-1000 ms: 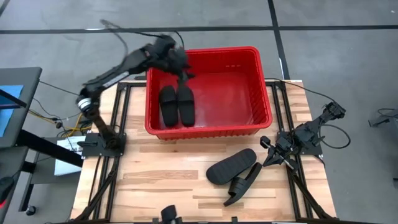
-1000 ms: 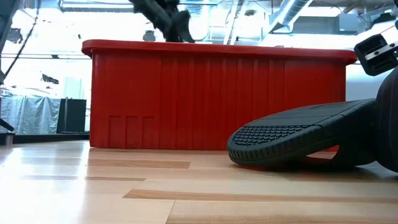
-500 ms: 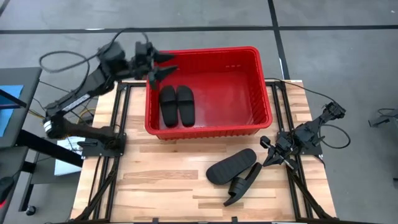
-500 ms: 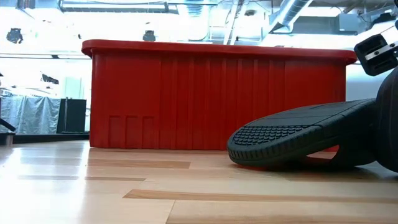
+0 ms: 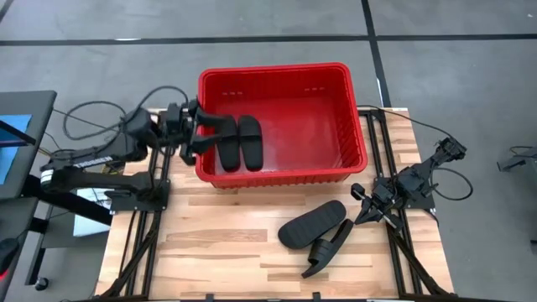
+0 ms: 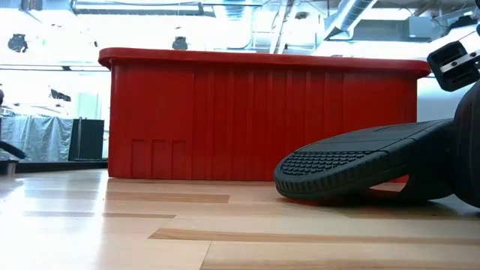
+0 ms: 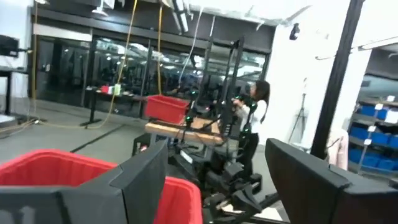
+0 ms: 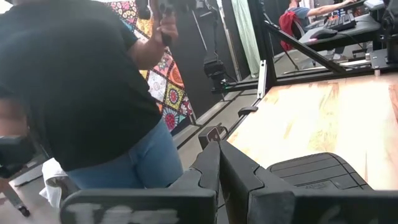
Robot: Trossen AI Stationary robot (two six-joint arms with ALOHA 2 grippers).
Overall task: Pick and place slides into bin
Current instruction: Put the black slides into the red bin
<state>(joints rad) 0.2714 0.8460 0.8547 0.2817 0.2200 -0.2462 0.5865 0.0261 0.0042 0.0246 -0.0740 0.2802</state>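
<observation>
The red bin (image 5: 336, 101) stands at the table's far middle. Two black slides (image 5: 226, 143) (image 5: 250, 143) lie side by side on its floor, near the left wall. Two more slides lie on the table in front of it: one (image 5: 312, 224) leans on the other (image 5: 327, 247), its toe raised off the wood (image 6: 352, 161). My left gripper (image 5: 210, 138) hangs open over the bin's left rim (image 7: 56, 165), almost level, with nothing between its fingers (image 7: 217, 186). My right gripper (image 5: 361, 210) rests shut at the table's right, beside the loose slides (image 8: 317, 171).
Bare wood lies left of and in front of the loose slides (image 6: 112, 225). Cables trail off the table's left and right sides (image 5: 92, 109). A person in a dark shirt and jeans (image 8: 81, 93) stands close by the table's near side; another person (image 7: 254, 118) is farther off in the room.
My left gripper has drawn back from above the slides in the bin toward the table's left and near edges, to the bin's left rim. It has tipped up from pointing down to nearly level and stays open. The slides have not moved.
</observation>
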